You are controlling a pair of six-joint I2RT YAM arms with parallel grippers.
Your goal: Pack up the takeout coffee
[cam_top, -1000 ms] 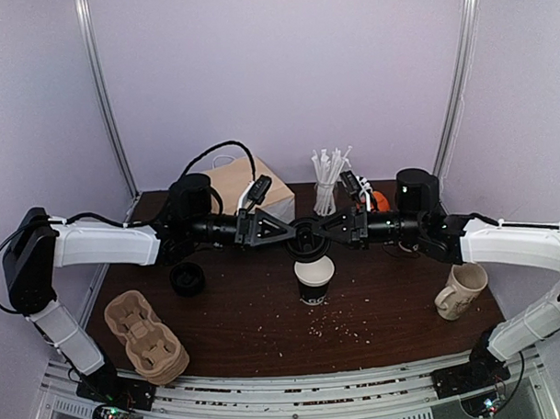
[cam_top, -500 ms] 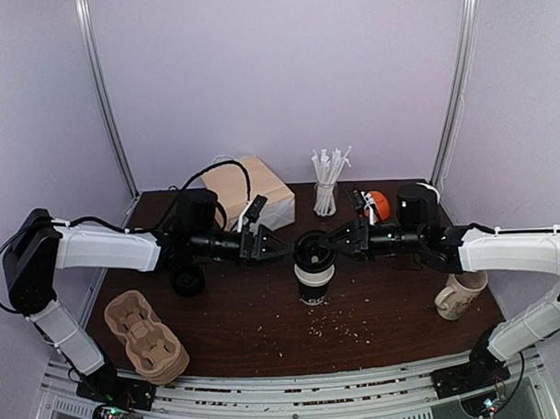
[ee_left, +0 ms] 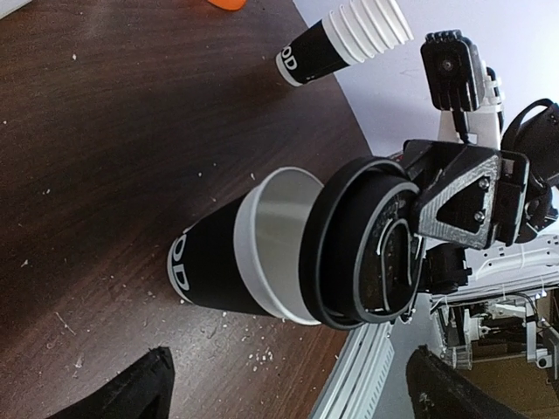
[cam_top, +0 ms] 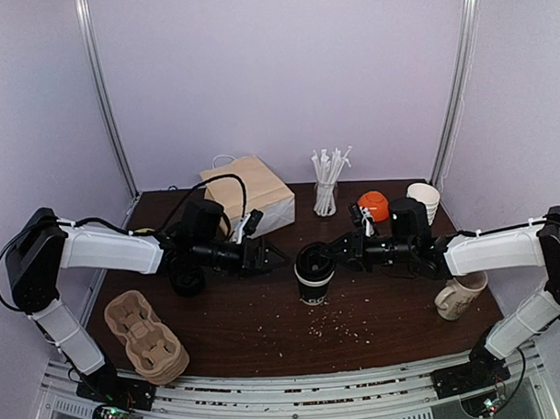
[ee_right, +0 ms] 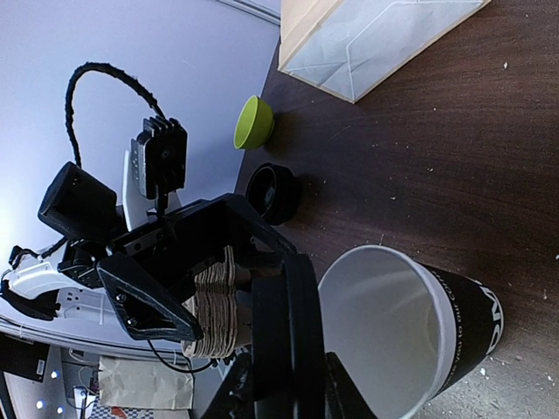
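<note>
Dark wooden surface (cam_top: 256, 325), crumb-strewn: brown paper bag (cam_top: 252, 192) lying at back; glass of white straws (cam_top: 326, 188) upright beside it; orange bowl (cam_top: 375, 204); stacked white cups (cam_top: 424, 199); cream mug (cam_top: 460, 290) at right; stacked pulp cup carriers (cam_top: 145, 336) near left; small green bowl (ee_right: 253, 122)

Soft, even light is filling the top view, and the dark table (cam_top: 266, 329) is showing only faint shadows. The lens is bowing the side posts (cam_top: 106, 105). Left wrist: the wall (ee_left: 397, 96) is blowing out, the black lid (ee_left: 367, 253) is reading sharp, and the bottom corners are blurring. Right wrist: the coffee cup (ee_right: 410, 340) interior is showing a dull grey-white.
</note>
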